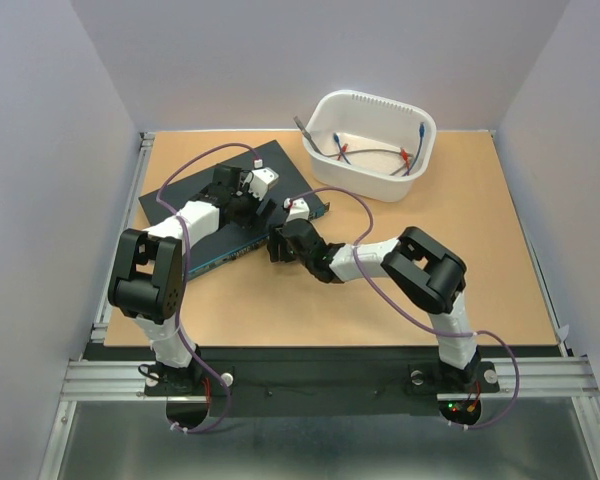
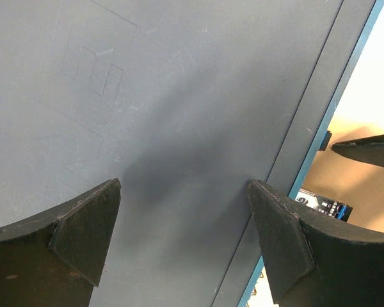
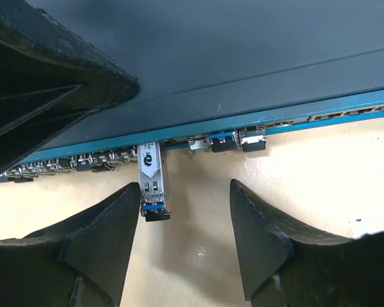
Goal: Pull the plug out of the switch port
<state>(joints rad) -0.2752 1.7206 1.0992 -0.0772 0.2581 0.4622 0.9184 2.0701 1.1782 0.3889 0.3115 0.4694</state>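
the switch lies flat and askew on the left rear of the table, left of the white tub. the left gripper sits over its dark top, jaws apart. the plug sticks out of a port in the blue edge. the right gripper faces that edge, jaws apart, the plug between its fingers and close to one; i cannot tell if they touch.

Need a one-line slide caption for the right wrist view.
Right gripper open around the silver plug protruding from the switch port row, not yet closed on it.
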